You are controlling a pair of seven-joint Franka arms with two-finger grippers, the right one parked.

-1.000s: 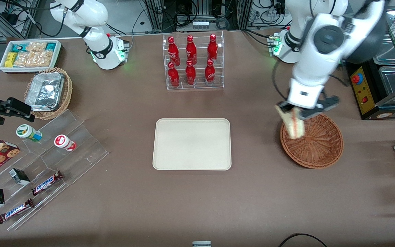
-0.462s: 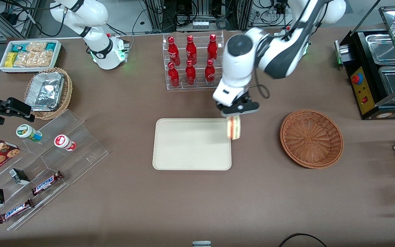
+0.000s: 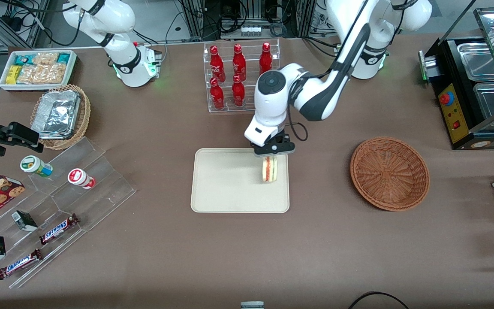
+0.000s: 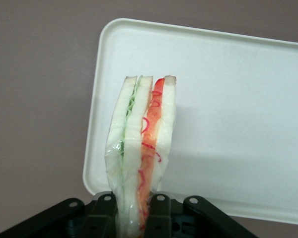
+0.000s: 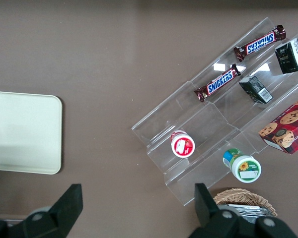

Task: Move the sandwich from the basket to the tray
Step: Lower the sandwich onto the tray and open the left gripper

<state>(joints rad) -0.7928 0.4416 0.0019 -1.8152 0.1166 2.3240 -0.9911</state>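
Note:
My left gripper (image 3: 270, 151) hangs over the cream tray (image 3: 221, 189), near the tray's end toward the working arm, shut on the sandwich (image 3: 269, 169). The wedge of white bread points down with its red, orange and green layers showing. In the left wrist view the sandwich (image 4: 141, 148) is pinched between the black fingers (image 4: 161, 215), with the tray (image 4: 228, 114) below it. I cannot tell whether the sandwich touches the tray. The round reddish-brown wicker basket (image 3: 389, 173) sits empty toward the working arm's end of the table.
A clear rack of red bottles (image 3: 239, 77) stands just farther from the front camera than the tray, close to the arm. Toward the parked arm's end are a tan basket with foil containers (image 3: 60, 115), a white snack box (image 3: 37, 68) and an acrylic stand with snacks (image 3: 54, 214).
The gripper carried the sandwich out of the basket, across the table and over the tray's edge, and now holds it lower above the tray. The basket is left empty.

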